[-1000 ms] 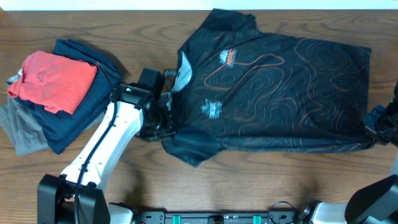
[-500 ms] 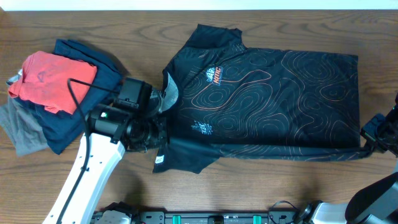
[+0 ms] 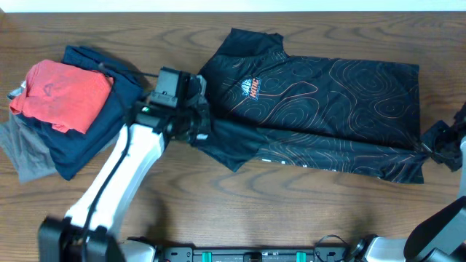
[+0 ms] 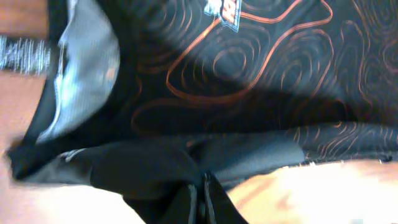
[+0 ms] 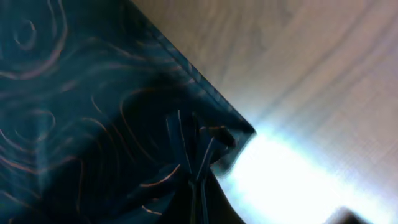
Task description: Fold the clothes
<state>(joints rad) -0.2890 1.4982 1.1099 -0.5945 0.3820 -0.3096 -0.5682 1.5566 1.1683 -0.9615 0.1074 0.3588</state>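
The black jersey [image 3: 328, 102] with orange contour lines lies across the table's middle and right, its near long edge folded up over the body. My left gripper [image 3: 198, 129] is shut on the jersey's fabric near the collar end; the left wrist view shows the jersey [image 4: 249, 81], its grey collar lining and my closed fingers [image 4: 202, 199] pinching black cloth. My right gripper [image 3: 429, 149] is shut on the jersey's hem corner at the right edge; the right wrist view shows the fingers [image 5: 198, 186] closed on bunched cloth [image 5: 93, 112].
A stack of folded garments sits at the left: a red shirt [image 3: 62, 91] on top of navy [image 3: 109, 124] and grey [image 3: 25, 156] pieces. The wooden table [image 3: 291, 211] shows in front of the jersey.
Both grippers carried the jersey's near edge away from me, folding it over the body. The left gripper moved up and right toward the collar; the right came down slightly.
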